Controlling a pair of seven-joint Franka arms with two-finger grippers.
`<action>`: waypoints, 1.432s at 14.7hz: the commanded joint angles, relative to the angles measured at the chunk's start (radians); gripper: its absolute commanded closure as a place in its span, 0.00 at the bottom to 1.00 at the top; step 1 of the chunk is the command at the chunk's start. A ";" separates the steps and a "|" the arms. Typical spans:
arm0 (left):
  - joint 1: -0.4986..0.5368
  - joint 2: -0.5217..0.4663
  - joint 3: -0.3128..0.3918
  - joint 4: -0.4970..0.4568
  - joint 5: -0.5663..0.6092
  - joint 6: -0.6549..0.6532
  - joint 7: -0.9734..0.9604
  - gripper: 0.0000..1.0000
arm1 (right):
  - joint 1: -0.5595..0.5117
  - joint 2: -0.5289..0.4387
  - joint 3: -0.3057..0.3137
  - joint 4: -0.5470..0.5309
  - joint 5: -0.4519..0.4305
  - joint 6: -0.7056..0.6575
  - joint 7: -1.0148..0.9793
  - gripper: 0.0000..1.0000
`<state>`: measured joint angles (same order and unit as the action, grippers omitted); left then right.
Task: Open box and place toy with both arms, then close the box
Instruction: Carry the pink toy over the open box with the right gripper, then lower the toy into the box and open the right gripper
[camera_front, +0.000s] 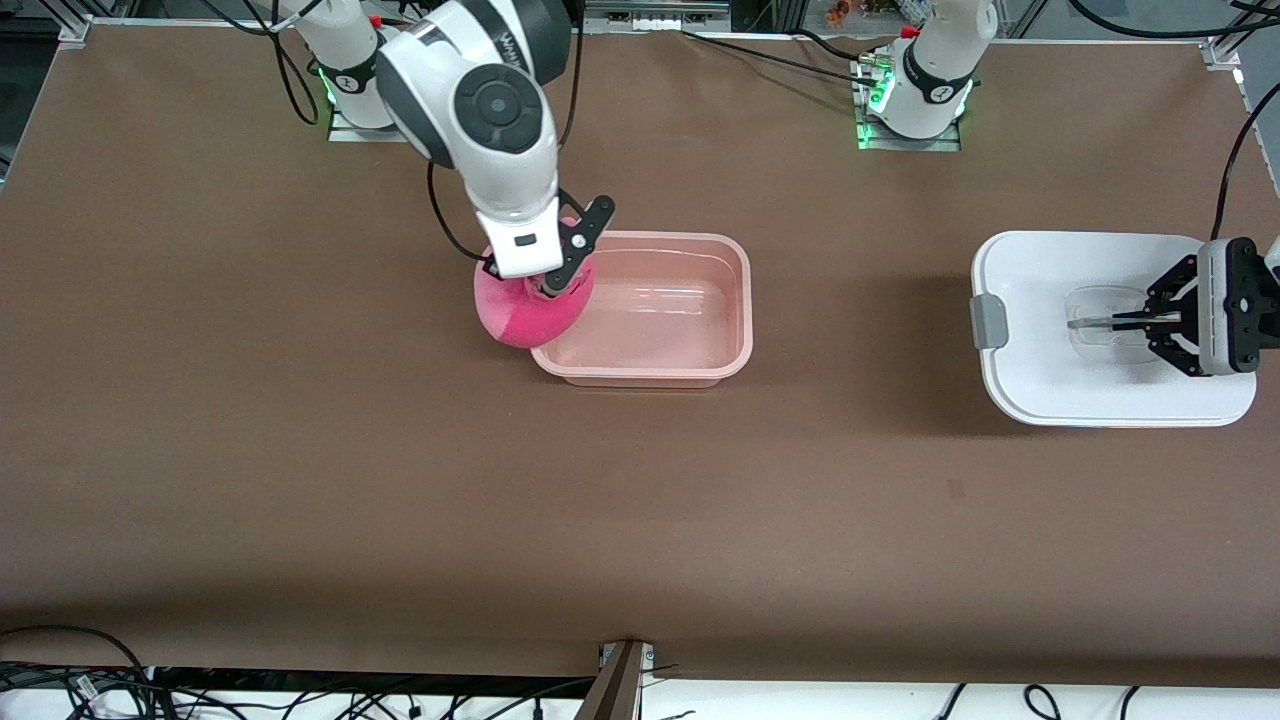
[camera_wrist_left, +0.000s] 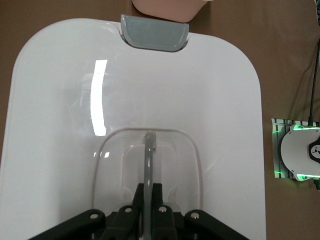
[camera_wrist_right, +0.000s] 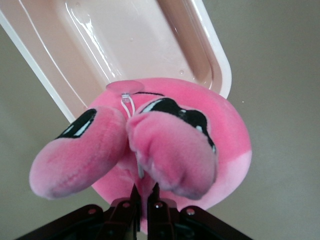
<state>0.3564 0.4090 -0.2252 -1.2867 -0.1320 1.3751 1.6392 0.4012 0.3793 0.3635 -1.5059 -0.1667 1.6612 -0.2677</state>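
**Toy held at the box's end rim; lid held up aside**

A brown table (camera_front: 400, 480) fills the scene, with cables along the edge nearest the front camera and the two arm bases at the edge farthest from it.

Near to far, little separates the objects. The lid (camera_front: 1100, 330) is held in the air toward the left arm's end, well apart from the box (camera_front: 655, 372); the box sits slightly farther from the camera. Its interior is seen bare.

The left gripper (camera_front: 1110, 322) is closed on the lid's clear handle (camera_wrist_left: 148, 165); the fingers are pinched together on its central bar. One grey clip (camera_wrist_left: 154, 32) is seen on the lid edge that faces the box.

The right gripper (camera_front: 552, 290) is clamped on the toy (camera_front: 525, 310), the fingers buried in the plush. The toy is held over the box's end rim toward the right arm's end, partly outside the wall.

Key relation: the box cavity lies from the jaws toward the left arm's end, along the box's long axis. A short carry that way would probably bring the toy clear over the opening. The right arm is the nearer one.

Count: one box, one lid, one toy, two grippers.
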 joint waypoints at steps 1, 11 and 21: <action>-0.027 0.007 0.001 0.024 0.026 -0.016 0.010 1.00 | 0.045 0.045 0.000 0.009 -0.040 0.032 0.137 0.69; -0.076 0.007 0.000 0.024 0.028 -0.016 -0.075 1.00 | 0.097 0.047 -0.009 0.157 -0.027 0.100 0.547 0.00; -0.278 0.016 -0.006 -0.028 0.019 0.039 -0.275 1.00 | -0.217 0.026 -0.037 0.268 0.007 -0.083 0.548 0.00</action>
<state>0.1855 0.4209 -0.2329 -1.2931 -0.1282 1.3793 1.4478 0.2781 0.4019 0.3219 -1.2563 -0.1847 1.5986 0.2666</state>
